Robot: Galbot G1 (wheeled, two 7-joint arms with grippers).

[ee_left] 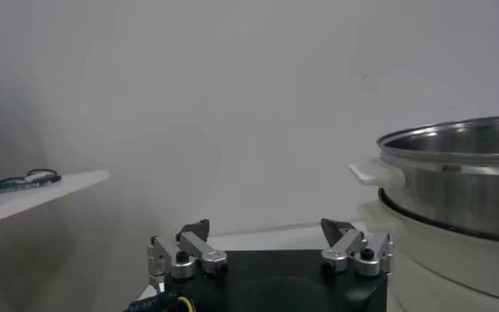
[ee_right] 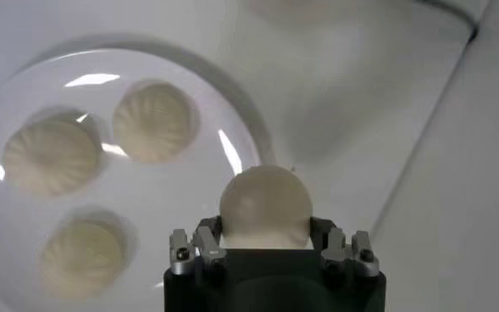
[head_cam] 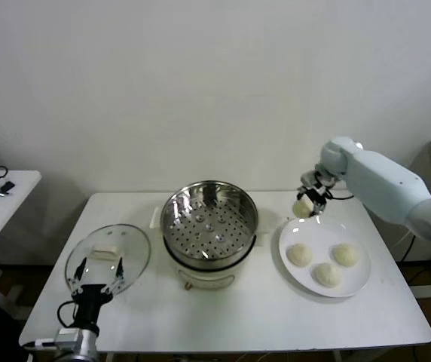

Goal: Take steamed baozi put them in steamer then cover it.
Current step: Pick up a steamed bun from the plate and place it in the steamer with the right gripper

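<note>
White surface (head_cam: 230, 320) carries three items. Cover (head_cam: 108, 258) lies flat at left, steamer (head_cam: 209, 234) at centre. Plate (head_cam: 297, 273) at right, just beside the steamer.

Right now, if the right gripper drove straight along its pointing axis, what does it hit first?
Probably the white plate: the right gripper, shut on a baozi, points down near its rim. Depth is unclear, so possibly the table beside it.

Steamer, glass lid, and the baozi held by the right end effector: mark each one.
steamer (head_cam: 209, 219): head view, on the perforated steel floor of the basket.
glass lid (head_cam: 129, 249): head view, on the clear glass beside its handle.
held baozi (ee_right: 264, 206): right wrist view, on the bun's smooth rounded top.
</note>
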